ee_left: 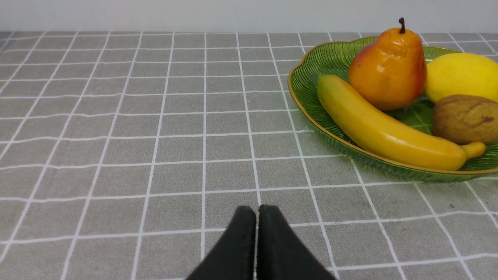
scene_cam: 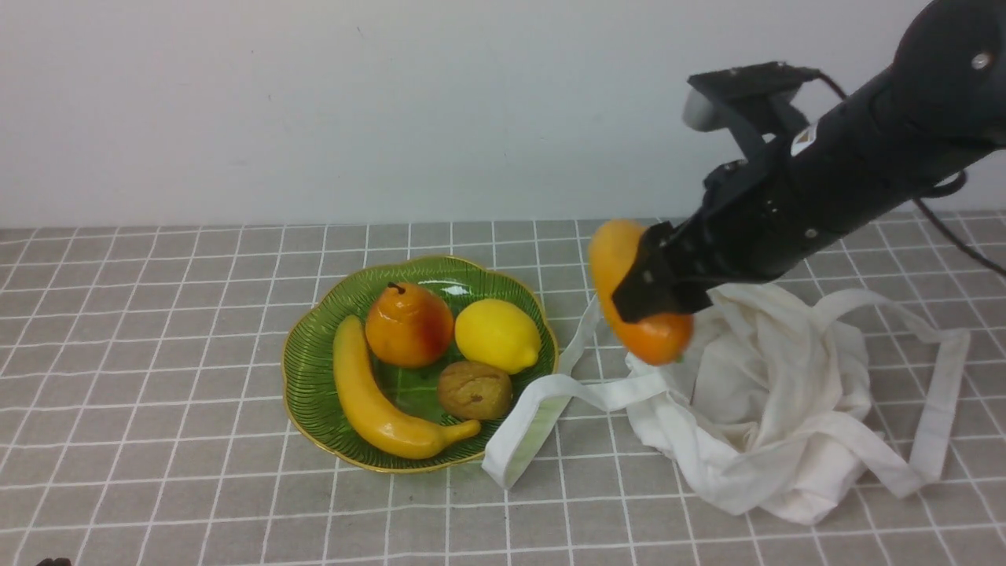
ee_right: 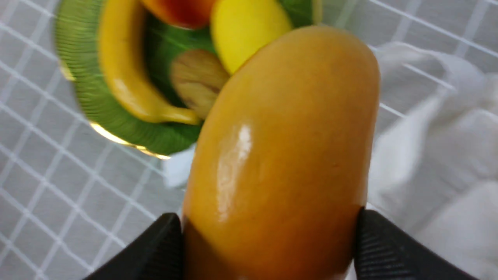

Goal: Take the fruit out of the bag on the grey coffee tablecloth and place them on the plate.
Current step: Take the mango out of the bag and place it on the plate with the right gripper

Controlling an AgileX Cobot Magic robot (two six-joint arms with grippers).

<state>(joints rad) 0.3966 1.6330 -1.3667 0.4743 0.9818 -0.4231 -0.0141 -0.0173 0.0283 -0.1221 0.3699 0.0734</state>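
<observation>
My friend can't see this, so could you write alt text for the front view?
A robot's right gripper holds an orange, mango-like fruit above a crumpled white bag, beside a green plate of fruit on grey checked cloth.

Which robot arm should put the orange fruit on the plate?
The right, I think. Its jaws already grip the fruit above the cloth beside the plate. The left jaws are shut, holding nothing.

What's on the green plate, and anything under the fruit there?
On the plate: pear, lemon, banana and a brown, walnut-like item. They cover parts of the plate's surface; whatever lies directly beneath them can't be seen.
</observation>
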